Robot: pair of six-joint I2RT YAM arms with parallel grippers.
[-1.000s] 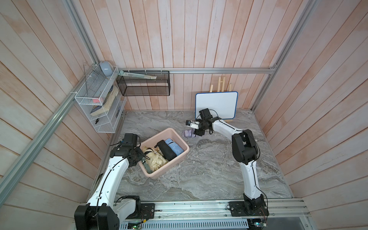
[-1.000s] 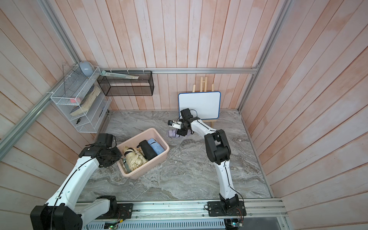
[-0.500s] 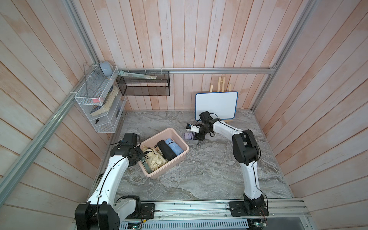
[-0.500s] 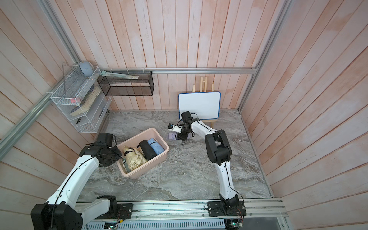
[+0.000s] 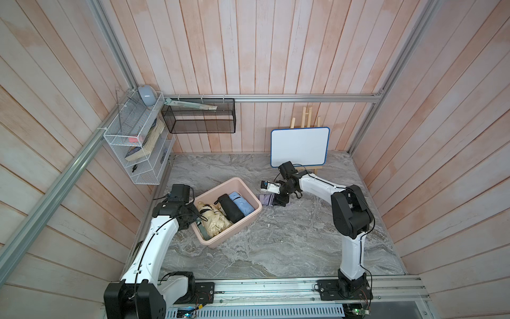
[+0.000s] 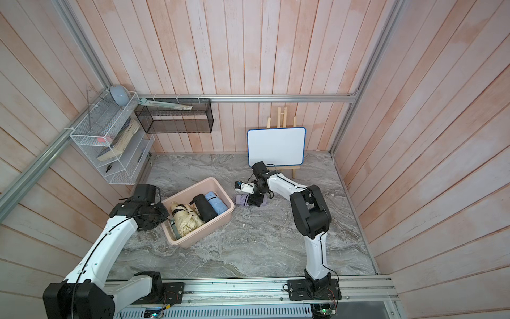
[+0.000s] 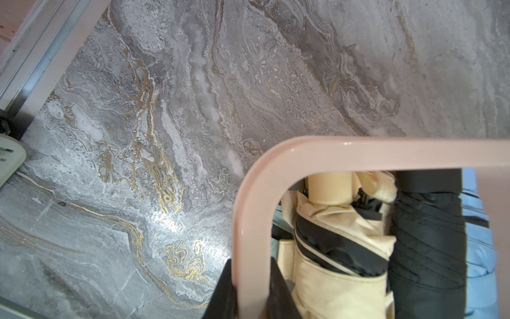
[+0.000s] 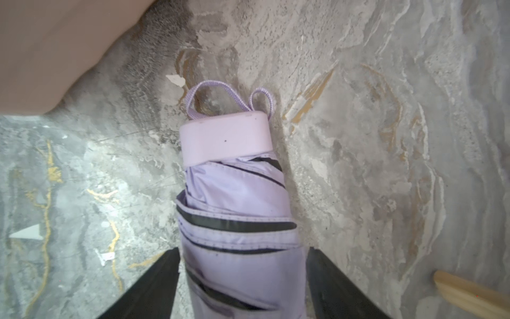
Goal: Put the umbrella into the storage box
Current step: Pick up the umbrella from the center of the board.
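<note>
The box (image 5: 229, 236) sits on the grey marbled counter (image 5: 276, 248), left of centre in both top views, turned at an angle. Three folded umbrellas lie side by side in it: a cream umbrella (image 5: 215, 223), a black umbrella (image 5: 230, 208) and a blue umbrella (image 5: 242, 204). The left gripper (image 5: 197, 219) is clamped on the box's left rim. The left wrist view shows it well, with one black finger (image 7: 223, 292) outside the pink rim (image 7: 386, 154), the other inside, and the rim pinched between them. The lilac umbrella (image 5: 265, 199) is outside the box, lying flat on the counter just beside the box's right corner, near the middle of the frame. The right gripper (image 5: 278, 201) is down over it with its jaws spread wide. In the right wrist view the fingers (image 8: 154, 284) stand either side of the lilac cloth (image 8: 237, 210), close against it, and the umbrella's handle end and loop point away from the gripper. I cannot tell whether the pads press on it. A whiteboard (image 5: 300, 146) stands behind, against the back wall.
</note>
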